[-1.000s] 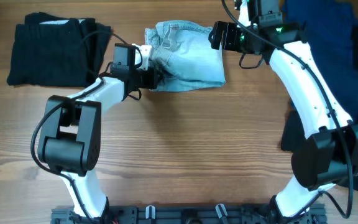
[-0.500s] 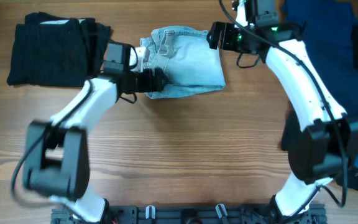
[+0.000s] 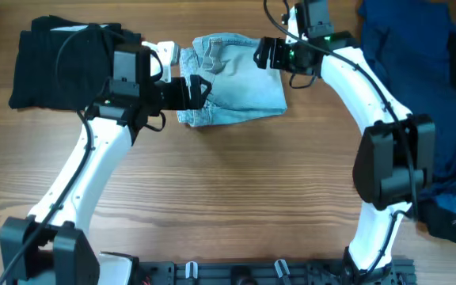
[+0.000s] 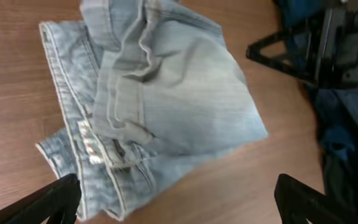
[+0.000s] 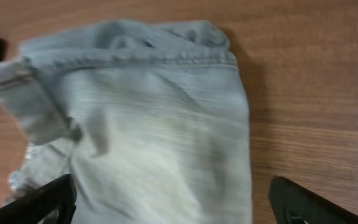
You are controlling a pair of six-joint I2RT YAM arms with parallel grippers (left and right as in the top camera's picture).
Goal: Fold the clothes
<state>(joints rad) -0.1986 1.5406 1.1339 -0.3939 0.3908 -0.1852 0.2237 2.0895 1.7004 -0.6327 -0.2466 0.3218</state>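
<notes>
Our left pincer [image 4: 178,200] hangs spread above the denim shorts [image 4: 173,106]. Our right pincer [image 5: 178,200], also spread, hovers over them.

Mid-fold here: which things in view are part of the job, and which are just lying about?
Job: denim shorts, black garment, navy garments.
Lying about: wooden table, rail at its front edge.
</notes>
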